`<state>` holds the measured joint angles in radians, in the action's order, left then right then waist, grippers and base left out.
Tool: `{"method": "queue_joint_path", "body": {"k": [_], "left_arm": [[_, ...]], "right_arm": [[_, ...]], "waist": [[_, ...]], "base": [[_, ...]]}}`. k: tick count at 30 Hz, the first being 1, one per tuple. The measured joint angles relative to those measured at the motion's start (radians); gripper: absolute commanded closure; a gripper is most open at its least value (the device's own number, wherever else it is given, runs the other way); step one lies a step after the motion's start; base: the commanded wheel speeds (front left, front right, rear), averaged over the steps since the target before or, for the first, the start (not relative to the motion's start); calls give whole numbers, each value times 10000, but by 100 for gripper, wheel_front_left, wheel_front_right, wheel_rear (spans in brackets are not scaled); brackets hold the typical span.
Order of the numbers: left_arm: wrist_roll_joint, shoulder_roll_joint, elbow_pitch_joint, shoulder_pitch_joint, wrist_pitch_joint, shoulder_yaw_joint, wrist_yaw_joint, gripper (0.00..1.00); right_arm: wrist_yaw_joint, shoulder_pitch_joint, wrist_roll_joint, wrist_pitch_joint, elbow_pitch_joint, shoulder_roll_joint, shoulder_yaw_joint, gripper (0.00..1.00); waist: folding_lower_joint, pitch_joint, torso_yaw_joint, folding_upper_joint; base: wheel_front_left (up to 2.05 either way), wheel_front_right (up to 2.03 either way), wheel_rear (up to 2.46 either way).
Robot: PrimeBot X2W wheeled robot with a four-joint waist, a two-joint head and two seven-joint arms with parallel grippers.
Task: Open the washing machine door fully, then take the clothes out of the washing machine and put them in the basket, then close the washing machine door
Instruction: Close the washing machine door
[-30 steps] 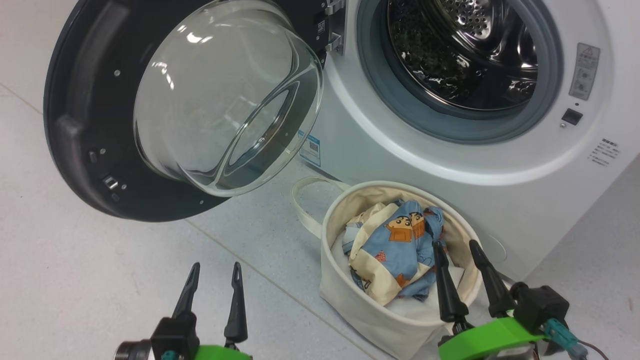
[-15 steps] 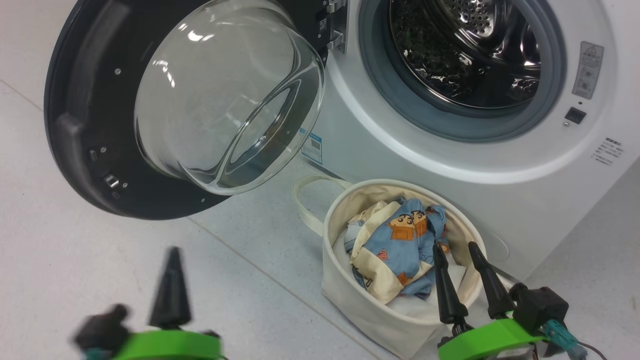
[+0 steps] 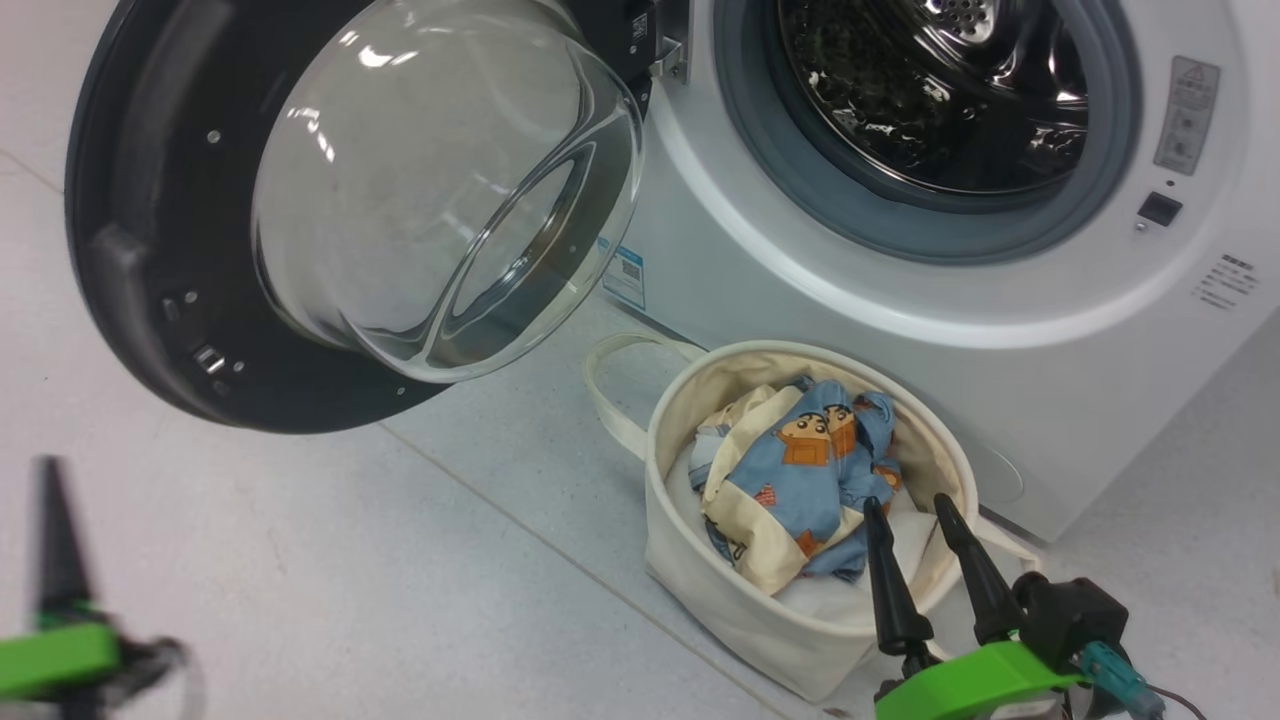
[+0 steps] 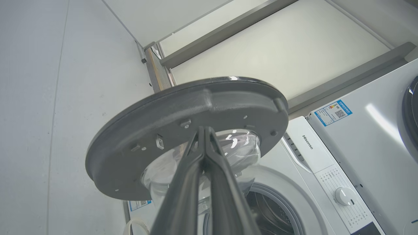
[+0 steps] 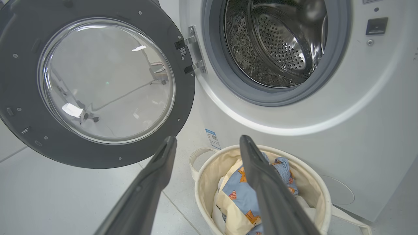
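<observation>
**While door hangs open: closing hazards**

Since clothes [image 3: 800, 470] lie in basket [image 3: 700, 590] beside machine [image 3: 800, 290], and drum [image 3: 930, 90] looks bare, door [image 3: 120, 200] alone seems left to shut.

- Risks: shut tips may skid off glass [image 3: 420, 200]; a weak push may leave door ajar; its swing may clip right end effector [image 3: 905, 505].
- Left end effector [image 4: 204, 130]: fingers [image 4: 192, 169] pressed together, empty, aimed at door, apart from it.
- Right end effector: wide, empty, over basket rim.

washing machine door [image 3: 130, 200]: smooth dark plastic ring; clear glossy glass bowl [image 3: 420, 200];
washing machine [image 3: 800, 300]: glossy white shell; grey rubber gasket [image 3: 750, 130]; shiny perforated steel drum [image 3: 950, 100];
basket [image 3: 700, 570]: matt cream canvas;
clothes [image 3: 800, 470]: soft printed cloth;
floor [image 3: 350, 580]: pale, speckled, smooth tile
</observation>
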<state>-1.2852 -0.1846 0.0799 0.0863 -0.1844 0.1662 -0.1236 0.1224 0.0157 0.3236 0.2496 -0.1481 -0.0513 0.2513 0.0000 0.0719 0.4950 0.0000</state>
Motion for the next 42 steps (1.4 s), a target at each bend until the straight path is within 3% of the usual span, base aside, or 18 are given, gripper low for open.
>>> {"method": "queue_joint_path", "body": {"k": [2, 11, 19, 25, 33, 42], "left_arm": [[-619, -506, 341, 254, 433, 591, 6, 100], [-2867, -1670, 2640, 2014, 1766, 2071, 443, 100], [-3521, -2752, 5787, 4002, 2266, 2713, 234, 100], [-3003, -3588, 7937, 4844, 2113, 2472, 176, 100], [-2637, -3705, 9421, 6193, 3035, 1655, 157, 100], [-2652, -3674, 9438, 6423, 4667, 1212, 0, 100]], "right_arm": [[0, 1, -15, 0, -27, -2, 44, 0], [0, 414, -485, 0, -182, -4, -19, 0], [0, 599, -685, 0, -299, -94, 140, 0], [0, 830, -686, 0, -290, -228, 123, 0], [0, 835, -700, 0, -387, -244, 98, 0], [0, 864, -679, 0, -445, -253, -46, 0]], "waist": [[0, 26, -77, 0], [0, 517, -390, 0], [0, 781, -854, 0], [0, 909, -1255, 0], [0, 1048, -1652, 0], [0, 1039, -1833, 0]], "base": [[0, 0, 0], [0, 0, 0], [0, 0, 0], [0, 0, 0], [0, 0, 0], [0, 0, 0]]}}
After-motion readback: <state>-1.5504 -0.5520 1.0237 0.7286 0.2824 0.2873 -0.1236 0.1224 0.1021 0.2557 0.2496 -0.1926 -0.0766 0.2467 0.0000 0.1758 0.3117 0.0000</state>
